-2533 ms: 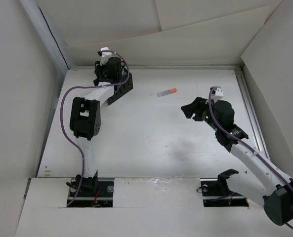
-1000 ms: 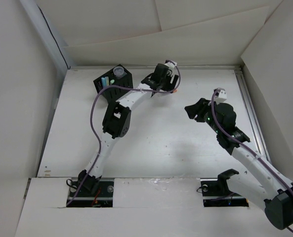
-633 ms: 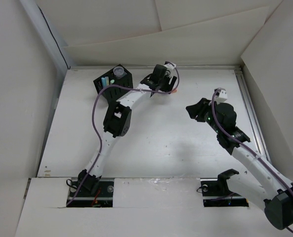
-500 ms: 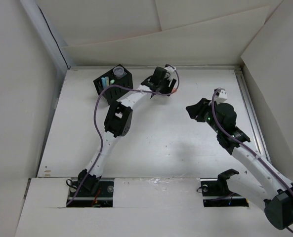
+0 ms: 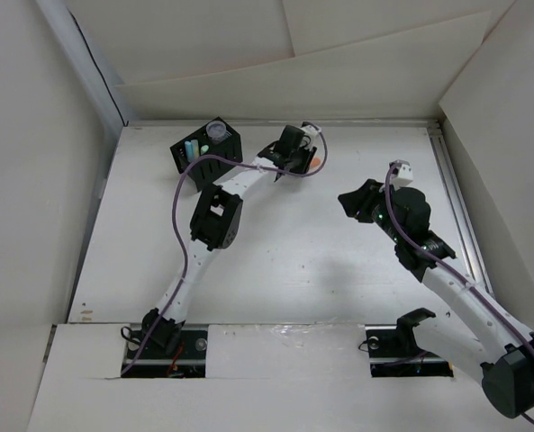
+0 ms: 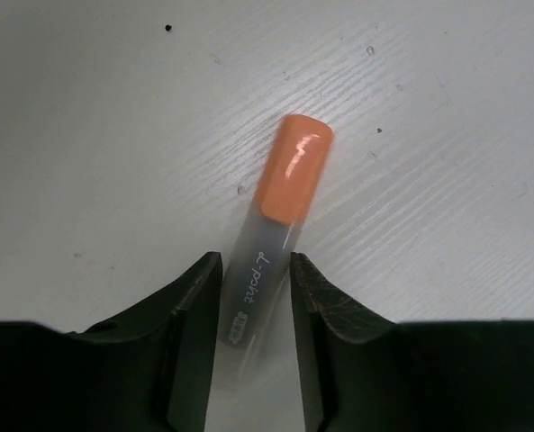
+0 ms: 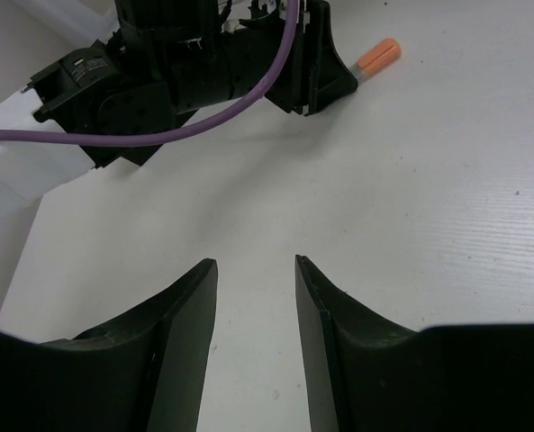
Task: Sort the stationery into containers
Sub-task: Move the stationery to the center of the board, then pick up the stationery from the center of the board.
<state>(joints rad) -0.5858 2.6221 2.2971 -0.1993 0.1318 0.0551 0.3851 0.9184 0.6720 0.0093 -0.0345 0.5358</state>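
A white bench (image 5: 276,270) sits between pale walls. A short grey marker (image 6: 280,211) with an orange cap lies flat on it at upper centre of the top view, right of the black organiser (image 5: 229,142). The left fingers (image 6: 190,310) pinch its grey barrel. The right fingers (image 7: 181,315) stand apart, holding nothing.

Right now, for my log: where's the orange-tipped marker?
Top view: the marker lies far-middle on the table, right of the box, flanked by the left hand.

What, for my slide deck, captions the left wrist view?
Left gripper pinching a grey, orange-capped marker lying on the table.
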